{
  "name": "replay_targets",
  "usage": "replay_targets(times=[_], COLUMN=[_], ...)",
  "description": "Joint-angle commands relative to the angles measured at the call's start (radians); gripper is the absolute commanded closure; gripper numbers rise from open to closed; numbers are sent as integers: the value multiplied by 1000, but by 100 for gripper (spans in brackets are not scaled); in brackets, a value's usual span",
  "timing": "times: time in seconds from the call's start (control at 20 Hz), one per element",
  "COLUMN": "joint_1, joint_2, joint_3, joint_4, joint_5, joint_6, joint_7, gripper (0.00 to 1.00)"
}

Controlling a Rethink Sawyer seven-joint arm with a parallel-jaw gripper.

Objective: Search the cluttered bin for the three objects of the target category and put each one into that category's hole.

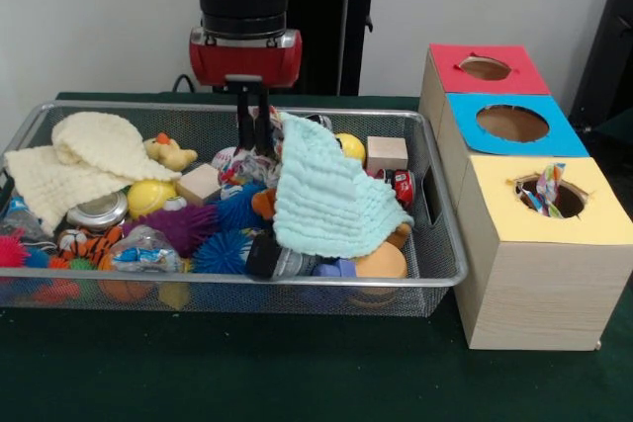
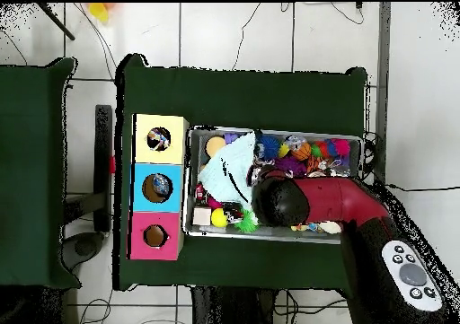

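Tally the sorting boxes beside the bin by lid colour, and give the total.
Red box: 1
Blue box: 1
Yellow box: 1
Total: 3

Cloth (image 1: 326, 195) atop clutter in bin (image 1: 440, 254) — gripper (image 1: 257, 135) probably touching it; boxes (image 1: 539, 244) beside bin.

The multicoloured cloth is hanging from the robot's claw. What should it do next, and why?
Probably lift a little higher. The gripper pinches the multicoloured cloth, but the cloth's bottom drapes over toys in the wire bin, so it could drag them along.
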Motion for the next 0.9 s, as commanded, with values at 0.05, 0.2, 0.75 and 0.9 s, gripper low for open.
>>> replay_targets(times=[0.05, 0.2, 0.75, 0.9], joint_1=[32, 4, -57, -59], joint_2=[-69, -153, -401, -418], joint_3=[13, 49, 107, 106], joint_4=[102, 160, 228, 227], joint_5=[38, 101, 303, 305], joint_6=[-18, 28, 283, 291], joint_7=[77, 58, -119, -127], gripper=[100, 100, 100, 100])
